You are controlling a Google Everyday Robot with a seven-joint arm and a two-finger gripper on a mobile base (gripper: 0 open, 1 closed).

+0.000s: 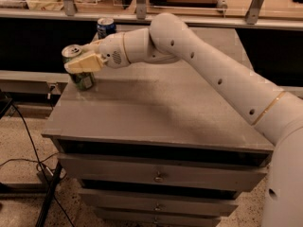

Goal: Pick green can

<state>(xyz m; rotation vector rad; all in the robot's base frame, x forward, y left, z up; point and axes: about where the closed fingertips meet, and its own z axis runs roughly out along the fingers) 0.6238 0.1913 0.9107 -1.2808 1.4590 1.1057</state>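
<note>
The green can stands upright near the far left edge of the grey cabinet top. Its silver top shows, and its lower body shows below the gripper. My gripper, cream-coloured at the end of the white arm, is at the can's upper half and covers the can's middle from this side. The can's base rests on the cabinet top. The arm reaches in from the right across the back of the cabinet.
A dark blue can stands at the back left of the cabinet top, behind the wrist. The cabinet has several drawers below. A metal rail and shelf run behind. Black cables hang at the left.
</note>
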